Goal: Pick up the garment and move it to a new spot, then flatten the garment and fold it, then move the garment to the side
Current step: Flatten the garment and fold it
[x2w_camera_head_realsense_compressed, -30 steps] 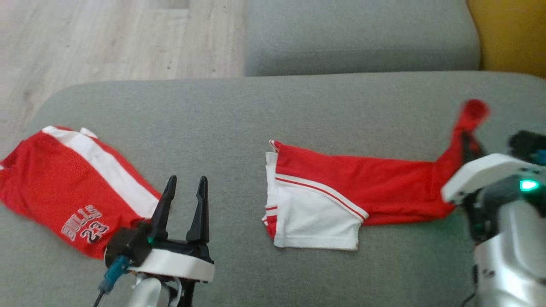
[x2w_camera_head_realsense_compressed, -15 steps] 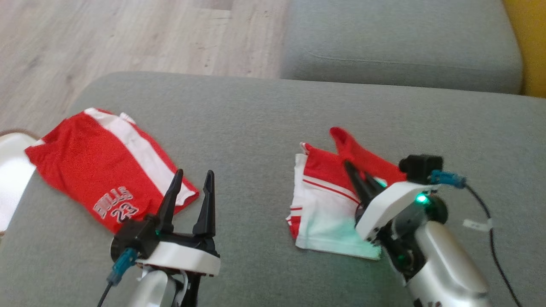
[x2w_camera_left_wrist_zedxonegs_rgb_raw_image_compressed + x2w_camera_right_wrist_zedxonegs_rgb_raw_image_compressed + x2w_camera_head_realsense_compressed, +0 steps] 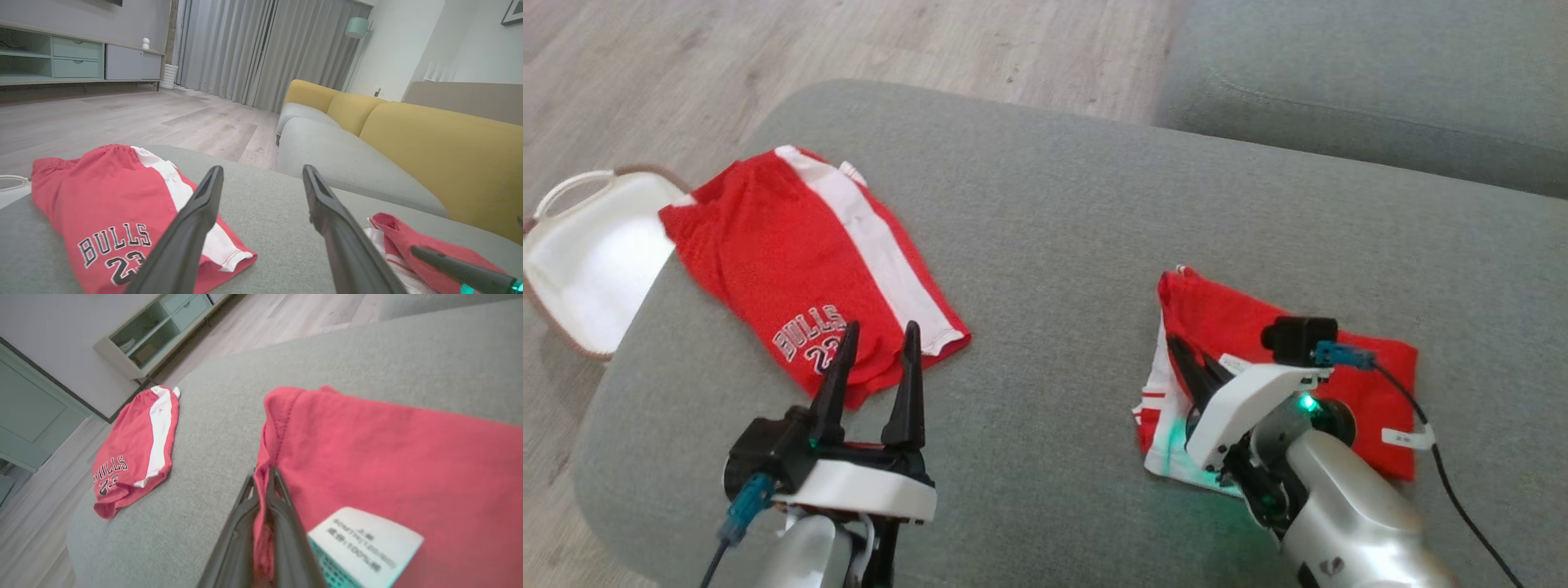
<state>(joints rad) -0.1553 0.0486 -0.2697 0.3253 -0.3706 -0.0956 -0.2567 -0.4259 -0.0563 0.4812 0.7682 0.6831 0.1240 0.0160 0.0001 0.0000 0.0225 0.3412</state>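
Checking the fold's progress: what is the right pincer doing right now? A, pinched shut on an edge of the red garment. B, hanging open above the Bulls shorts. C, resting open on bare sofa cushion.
A: the right wrist view shows the right pincer shut, with the edge of the red garment clamped in it.

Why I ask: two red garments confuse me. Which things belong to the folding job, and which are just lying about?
In the job: red-and-white garment, right tool shut on its edge, grey cushion beneath.
Lying about: Bulls 23 shorts, white bag on the floor, left tool open and empty.
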